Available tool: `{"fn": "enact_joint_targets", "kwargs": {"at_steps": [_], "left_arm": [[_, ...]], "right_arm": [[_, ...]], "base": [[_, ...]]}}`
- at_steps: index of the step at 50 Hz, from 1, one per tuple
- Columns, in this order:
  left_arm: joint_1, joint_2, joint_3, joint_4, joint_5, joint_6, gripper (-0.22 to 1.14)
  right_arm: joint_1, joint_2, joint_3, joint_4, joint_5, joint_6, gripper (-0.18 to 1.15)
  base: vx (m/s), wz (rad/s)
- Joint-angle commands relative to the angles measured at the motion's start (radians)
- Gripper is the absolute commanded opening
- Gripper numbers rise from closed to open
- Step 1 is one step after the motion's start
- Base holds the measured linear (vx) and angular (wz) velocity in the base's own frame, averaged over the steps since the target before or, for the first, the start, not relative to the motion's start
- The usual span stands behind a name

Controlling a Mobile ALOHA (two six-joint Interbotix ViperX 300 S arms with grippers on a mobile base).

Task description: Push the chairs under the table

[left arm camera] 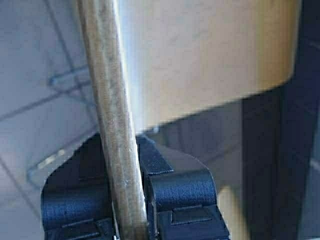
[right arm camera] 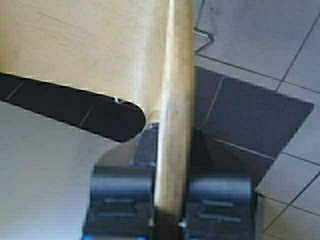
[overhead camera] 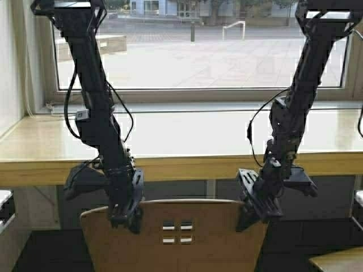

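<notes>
Window (overhead camera: 204, 45) fills the wall behind the table (overhead camera: 181, 164), and I see nothing between it and the chair (overhead camera: 176, 235) just in front, though the seat's reach under it is, I think, hidden. My left gripper (overhead camera: 126, 218) and right gripper (overhead camera: 255, 212) each clamp the tan curved back's top edge, beside four square cutouts.

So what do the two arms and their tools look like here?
Both arms are black, boxy, jointed links with loose black cables looping alongside. The left arm carries a small white tag. Each ends in a black tool, left tool and right tool, with ridged flat fingers.
</notes>
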Motion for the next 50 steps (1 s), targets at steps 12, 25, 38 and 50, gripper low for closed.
{"fn": "enact_joint_targets", "kwargs": {"at_steps": [12,25,38,50], "left_arm": [[0.002,-0.034,-0.006,0.009,-0.015,0.021,0.04],[0.006,-0.046,0.008,0.005,-0.018,0.048,0.04],[0.020,0.008,-0.031,0.005,-0.021,0.051,0.04],[0.028,0.003,-0.006,0.008,-0.023,0.051,0.04]], "right_arm": [[0.032,-0.041,0.011,-0.048,-0.003,-0.058,0.05],[0.037,-0.040,-0.002,-0.067,0.000,-0.058,0.05],[0.043,-0.032,-0.023,-0.072,-0.018,-0.058,0.05],[0.083,-0.057,-0.005,-0.101,-0.046,-0.064,0.05]], "base": [[0.25,0.02],[0.24,0.04],[0.24,0.00],[0.20,-0.01]]}}
